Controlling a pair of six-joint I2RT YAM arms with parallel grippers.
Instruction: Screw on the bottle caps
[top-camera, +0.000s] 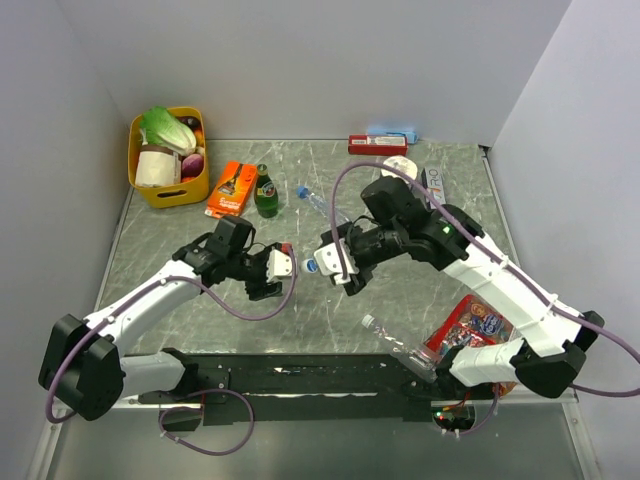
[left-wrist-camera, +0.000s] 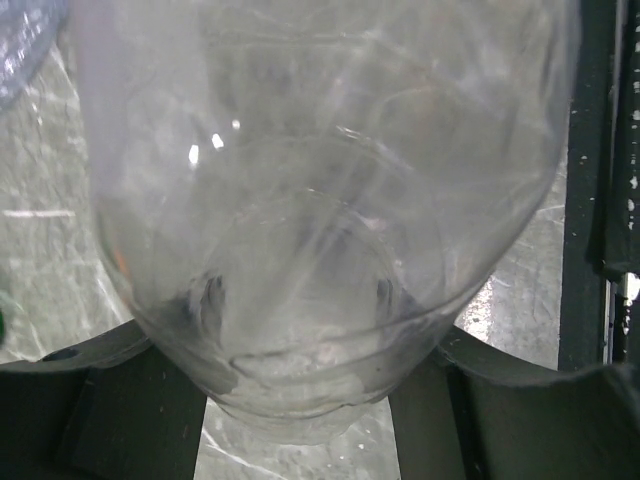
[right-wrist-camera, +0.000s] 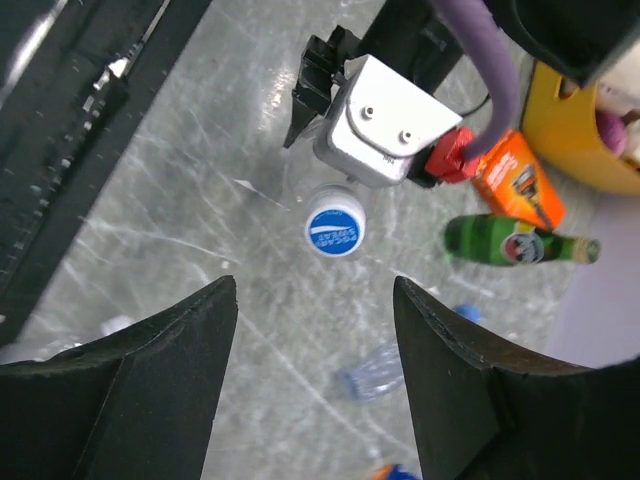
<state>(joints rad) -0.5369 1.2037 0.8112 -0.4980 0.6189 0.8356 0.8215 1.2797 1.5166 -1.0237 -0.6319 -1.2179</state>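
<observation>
Around: yellow basket (top-camera: 175, 193) in the far-left corner; orange box (top-camera: 231, 188) and green glass bottle (top-camera: 265, 192) just beside it; red box (top-camera: 377, 145) at the far edge; snack packet (top-camera: 470, 322) near the near-right corner.
In the way: silver camera box (right-wrist-camera: 385, 120) on the left wrist sits right behind the cap in my right wrist view.
Held bottle (left-wrist-camera: 320, 200): clear, colourless, mid-counter, fills my left wrist view.
Left gripper (left-wrist-camera: 290, 340): clamped on the held bottle, a finger on each side.
Blue cap (right-wrist-camera: 335, 227): white ring, white lettering, at the held bottle's end, facing the right gripper.
Right gripper (right-wrist-camera: 312, 290): spread wide, holding nothing, cap just beyond its tips.
Loose bottle (top-camera: 325, 207): lying toward the far edge.
Second loose bottle (top-camera: 392, 345): lying by the near edge.
Unclear: I can't tell if the cap is threaded on.
</observation>
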